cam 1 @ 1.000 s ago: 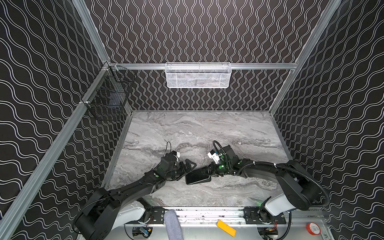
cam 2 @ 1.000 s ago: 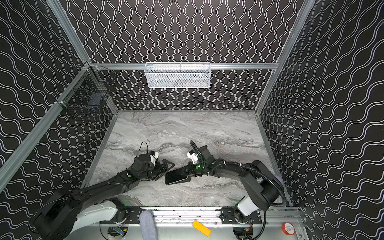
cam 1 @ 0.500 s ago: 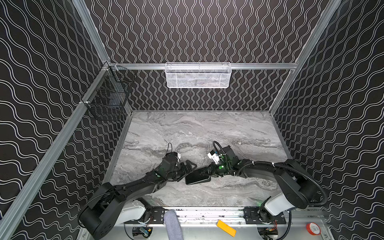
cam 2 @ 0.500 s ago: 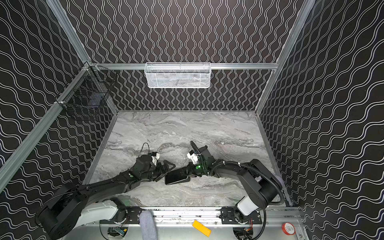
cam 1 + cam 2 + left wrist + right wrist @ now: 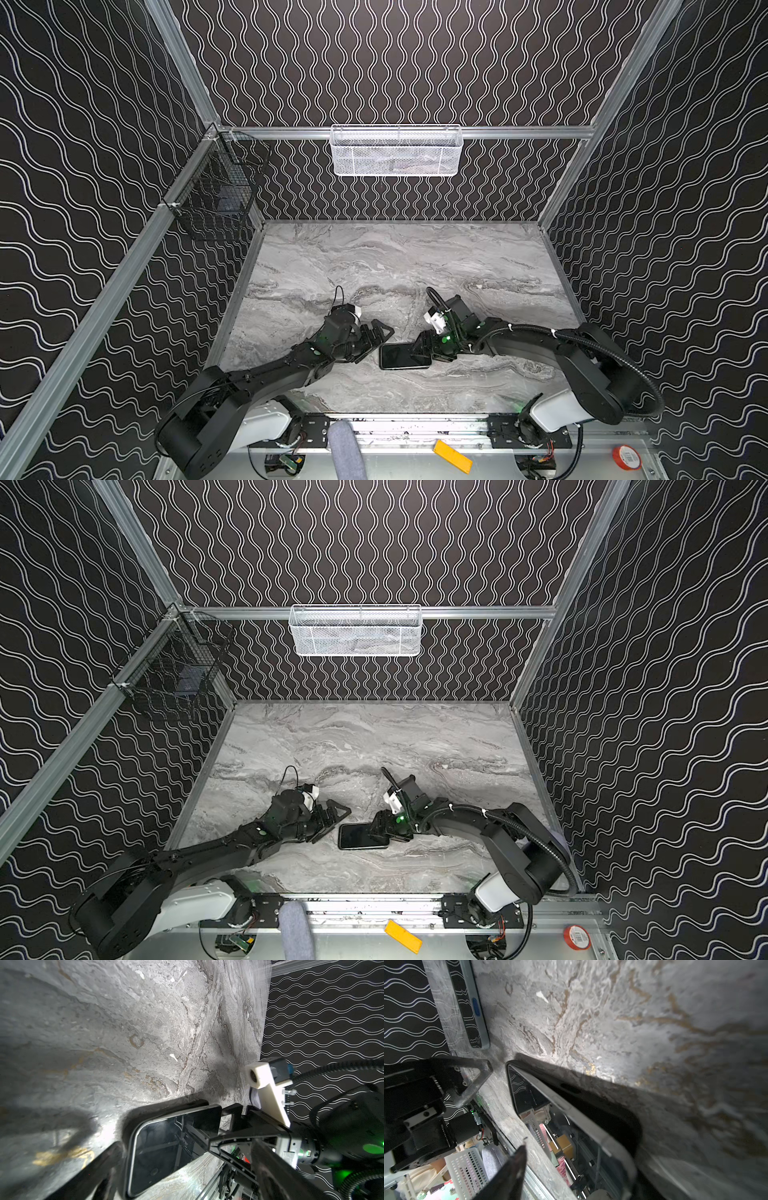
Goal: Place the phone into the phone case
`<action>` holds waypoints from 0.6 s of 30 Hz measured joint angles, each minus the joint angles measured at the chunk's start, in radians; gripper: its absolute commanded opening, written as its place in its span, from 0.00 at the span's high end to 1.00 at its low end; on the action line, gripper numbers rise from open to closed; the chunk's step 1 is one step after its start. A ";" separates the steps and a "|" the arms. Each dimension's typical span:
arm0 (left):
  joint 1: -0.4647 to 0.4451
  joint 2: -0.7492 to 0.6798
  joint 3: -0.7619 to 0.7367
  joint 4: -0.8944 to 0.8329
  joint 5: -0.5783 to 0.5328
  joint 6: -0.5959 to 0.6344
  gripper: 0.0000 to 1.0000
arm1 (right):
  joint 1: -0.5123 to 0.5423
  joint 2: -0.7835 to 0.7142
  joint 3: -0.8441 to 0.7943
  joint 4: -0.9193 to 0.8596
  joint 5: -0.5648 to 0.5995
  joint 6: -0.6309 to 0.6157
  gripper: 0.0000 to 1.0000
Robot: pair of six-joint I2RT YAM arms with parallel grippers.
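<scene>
Stretching low toward the phone [image 5: 399,356], left arm [image 5: 291,370] and right arm [image 5: 519,345] show jaws apart.

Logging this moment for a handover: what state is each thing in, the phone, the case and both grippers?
phone, lying flat on the table, screen up and dark.
phone case, black, lying under the phone; seating unclear.
left gripper, jaws open, empty, just beside the phone.
right gripper, jaws open around the phone's end, not clamped.
</scene>
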 measured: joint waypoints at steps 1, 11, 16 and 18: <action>0.000 -0.004 0.000 -0.002 0.000 0.000 0.02 | 0.000 -0.009 0.002 -0.015 0.013 -0.001 0.23; 0.000 -0.026 0.002 -0.020 -0.001 0.000 0.02 | 0.001 -0.035 0.005 -0.048 0.049 -0.015 0.12; 0.000 -0.027 0.002 -0.021 0.000 0.000 0.02 | 0.002 -0.082 0.006 -0.114 0.125 -0.028 0.07; 0.000 -0.027 0.002 -0.021 0.000 0.000 0.02 | 0.002 -0.102 0.013 -0.151 0.161 -0.034 0.05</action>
